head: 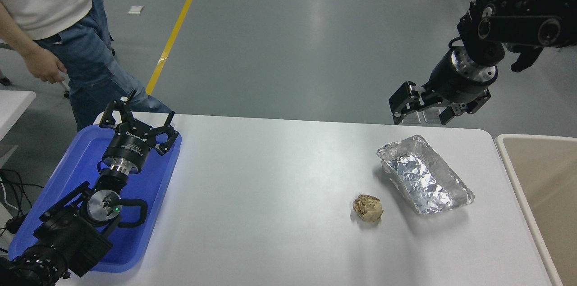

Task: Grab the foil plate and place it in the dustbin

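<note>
Nothing of the task is showing as done yet: the foil plate (424,174) is lying flat on the white table (270,214), skewed, toward the right side and untouched, and the dustbin (541,178) is standing just off the table's right edge with nothing visible inside the part in view. The right gripper (421,112) is hanging in the air beyond the table's far edge, above and behind the plate, its fingers spread and holding nothing. The left gripper (137,117) is sitting parked over the blue tray (58,178) at the lower left, fingers splayed. A crumpled brown paper ball (368,207) is lying near the plate's left side, apart from it, so that flank is looking tighter; the plate's right side toward the bin is looking unobstructed. A person (67,34) is standing at the far left
</note>
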`<action>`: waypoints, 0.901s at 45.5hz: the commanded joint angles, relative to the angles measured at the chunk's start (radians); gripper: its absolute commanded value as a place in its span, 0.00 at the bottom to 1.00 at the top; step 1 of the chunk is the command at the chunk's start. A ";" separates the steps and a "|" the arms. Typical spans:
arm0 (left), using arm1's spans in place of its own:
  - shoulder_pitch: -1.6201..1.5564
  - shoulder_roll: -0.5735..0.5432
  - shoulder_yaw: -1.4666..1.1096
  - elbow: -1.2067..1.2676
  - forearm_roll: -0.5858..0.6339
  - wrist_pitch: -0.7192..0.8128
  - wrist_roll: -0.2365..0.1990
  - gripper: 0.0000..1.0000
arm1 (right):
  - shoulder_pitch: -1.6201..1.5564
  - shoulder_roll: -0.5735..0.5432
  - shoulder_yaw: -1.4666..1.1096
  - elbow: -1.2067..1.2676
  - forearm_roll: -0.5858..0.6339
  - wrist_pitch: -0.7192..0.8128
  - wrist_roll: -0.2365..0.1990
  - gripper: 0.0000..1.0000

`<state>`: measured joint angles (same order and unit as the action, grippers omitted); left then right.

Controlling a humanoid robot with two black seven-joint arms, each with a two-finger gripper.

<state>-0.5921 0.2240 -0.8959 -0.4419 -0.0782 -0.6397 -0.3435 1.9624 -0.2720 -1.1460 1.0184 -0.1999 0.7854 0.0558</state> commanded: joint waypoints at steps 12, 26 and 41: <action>0.000 0.000 0.000 0.000 0.000 0.000 0.000 1.00 | -0.295 -0.029 -0.008 -0.209 -0.055 -0.150 -0.001 1.00; 0.000 0.000 0.000 0.000 0.000 0.000 0.000 1.00 | -0.326 -0.170 0.012 -0.146 -0.010 -0.153 -0.002 1.00; 0.000 0.000 0.000 0.000 0.000 0.000 0.000 1.00 | -0.367 -0.325 0.014 -0.014 0.194 -0.179 -0.004 1.00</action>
<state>-0.5921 0.2240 -0.8960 -0.4418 -0.0783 -0.6398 -0.3436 1.6372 -0.4975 -1.1393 0.9355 -0.1339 0.6329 0.0528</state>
